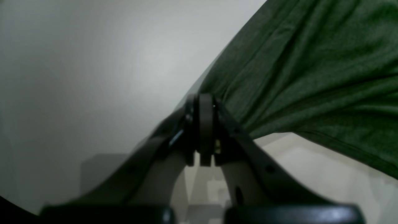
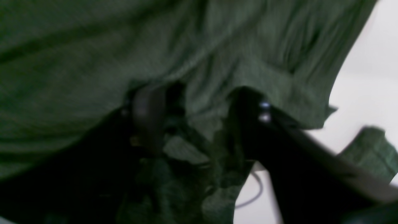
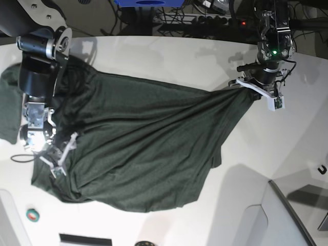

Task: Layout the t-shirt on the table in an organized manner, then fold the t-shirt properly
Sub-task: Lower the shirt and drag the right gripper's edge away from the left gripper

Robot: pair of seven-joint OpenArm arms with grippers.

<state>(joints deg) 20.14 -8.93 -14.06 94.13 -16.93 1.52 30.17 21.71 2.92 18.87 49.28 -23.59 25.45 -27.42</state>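
— While the t-shirt point(image 3: 138, 148) is spread over the bench point(image 3: 169, 56), how are the jaws seen?
— Left jaws point(image 1: 205, 107) are clenched on its edge; right jaws point(image 2: 199, 109) are parted, cloth between them.

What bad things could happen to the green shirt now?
1. The left tool is shut on a small pinch of the t-shirt and pulls it tight; the cloth could slip out.
2. The right tool stands open over bunched cloth, so it might grab several layers at once.
3. One side of the shirt lies crumpled near the edge of the table and may slide off.
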